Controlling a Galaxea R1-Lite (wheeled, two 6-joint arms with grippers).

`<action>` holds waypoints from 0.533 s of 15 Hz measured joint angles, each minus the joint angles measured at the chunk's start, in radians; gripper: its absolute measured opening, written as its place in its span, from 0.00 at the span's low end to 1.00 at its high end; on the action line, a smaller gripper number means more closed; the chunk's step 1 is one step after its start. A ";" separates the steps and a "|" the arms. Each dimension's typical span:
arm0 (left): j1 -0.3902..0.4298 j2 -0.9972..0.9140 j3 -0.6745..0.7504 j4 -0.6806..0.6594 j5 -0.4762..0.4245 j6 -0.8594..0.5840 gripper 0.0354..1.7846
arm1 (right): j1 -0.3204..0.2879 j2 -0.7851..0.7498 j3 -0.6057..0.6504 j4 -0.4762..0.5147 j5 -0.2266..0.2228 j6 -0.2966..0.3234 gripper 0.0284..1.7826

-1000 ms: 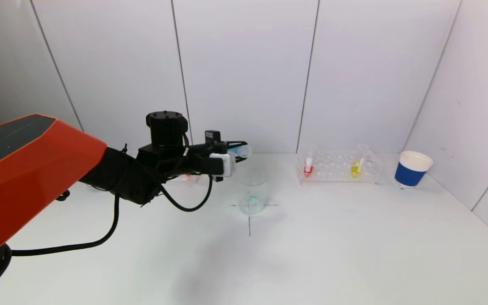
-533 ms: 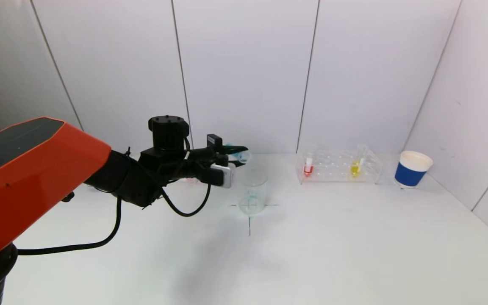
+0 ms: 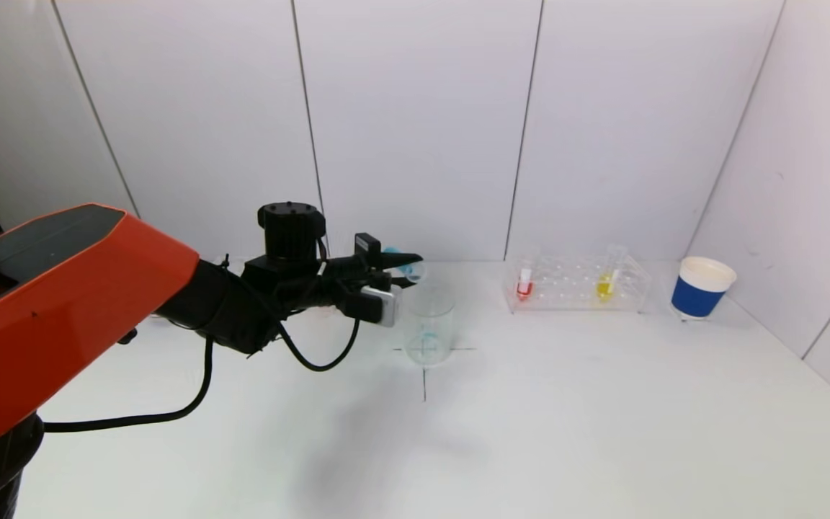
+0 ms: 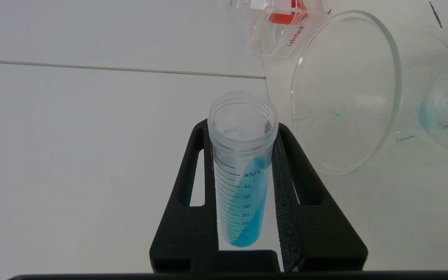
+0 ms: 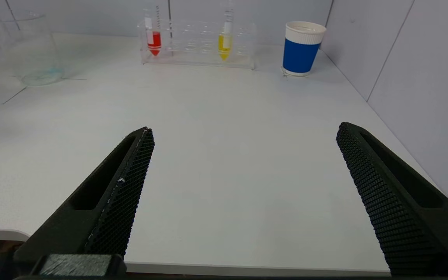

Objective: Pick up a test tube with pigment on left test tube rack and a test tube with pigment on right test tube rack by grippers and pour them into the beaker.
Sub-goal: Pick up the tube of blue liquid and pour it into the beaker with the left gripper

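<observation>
Left wrist view: black left gripper [image 4: 243, 186] is clamping a blue-pigment graduated plastic tube [image 4: 241, 175] beside the clear glass beaker [image 4: 344, 93] (pour underway), needing further tipping.

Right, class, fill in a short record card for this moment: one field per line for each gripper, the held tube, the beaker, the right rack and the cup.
left gripper: shut on blue tube, beside the beaker mouth
blue tube: tilted, blue liquid still inside
beaker: upright on table cross mark, blue trace at the bottom
right gripper: open, empty, raised over the table's near edge
right rack: holds red tube and yellow tube
blue cup: beside the right rack
</observation>
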 joint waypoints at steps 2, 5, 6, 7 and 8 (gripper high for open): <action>0.000 0.003 -0.001 -0.001 -0.001 0.001 0.23 | 0.000 0.000 0.000 0.000 0.000 0.000 0.96; 0.007 0.003 -0.003 -0.019 -0.001 0.001 0.23 | 0.000 0.000 0.000 0.000 0.000 0.000 0.96; 0.009 0.004 -0.003 -0.025 -0.001 0.001 0.23 | 0.000 0.000 0.000 0.000 0.000 0.000 0.96; 0.010 0.004 -0.003 -0.027 -0.001 0.002 0.23 | 0.000 0.000 0.000 0.000 0.000 0.000 0.96; 0.009 0.004 -0.003 -0.031 -0.001 0.002 0.23 | 0.000 0.000 0.000 0.000 0.000 0.000 0.96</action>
